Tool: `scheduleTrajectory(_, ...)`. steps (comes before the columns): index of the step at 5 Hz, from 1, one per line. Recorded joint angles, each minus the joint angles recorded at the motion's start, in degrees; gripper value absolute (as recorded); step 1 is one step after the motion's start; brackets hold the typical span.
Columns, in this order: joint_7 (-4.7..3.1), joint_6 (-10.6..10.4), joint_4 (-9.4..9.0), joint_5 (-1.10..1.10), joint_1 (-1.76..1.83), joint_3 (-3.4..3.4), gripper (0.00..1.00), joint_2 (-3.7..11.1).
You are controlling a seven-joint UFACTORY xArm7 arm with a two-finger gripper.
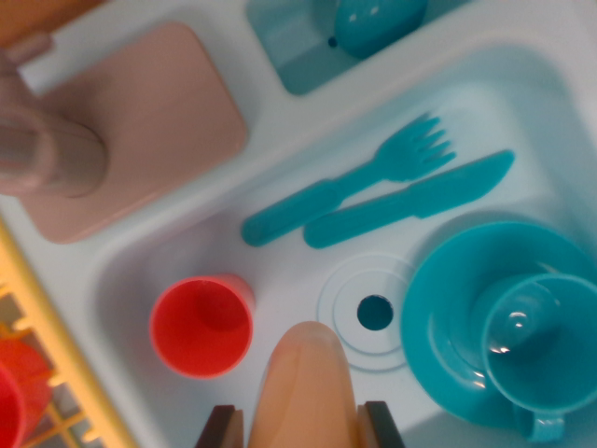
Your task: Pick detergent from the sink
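Glossy smooth plastic: white sink (187,257), teal fork (350,182), red cup (201,327), peach detergent (303,387).

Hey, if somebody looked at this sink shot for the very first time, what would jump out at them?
Probably the red cup standing in the pale sink, bright against all the teal. Next, the peach detergent bottle at the bottom edge between the two dark fingers of the gripper. Then the teal fork and knife lying side by side above the drain, and the teal cup on its plate at the wrist view's right.

Detergent (306,387) base cut by bottom edge; fingers (381,425) mostly out of frame.
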Motion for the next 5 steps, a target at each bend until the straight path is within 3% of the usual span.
scheduleTrajectory(1,0.12,2.71,2.02,-0.09,0.00,0.00,1.00,-0.69)
scheduleTrajectory(2,0.12,2.71,2.02,-0.09,0.00,0.00,1.00,-0.69)
scheduleTrajectory(3,0.24,5.28,3.94,-0.18,0.00,0.00,1.00,-1.34)
scheduleTrajectory(4,0.24,5.28,3.94,-0.18,0.00,0.00,1.00,-1.34)
scheduleTrajectory(5,0.36,8.00,5.97,-0.28,0.01,0.00,1.00,-2.04)
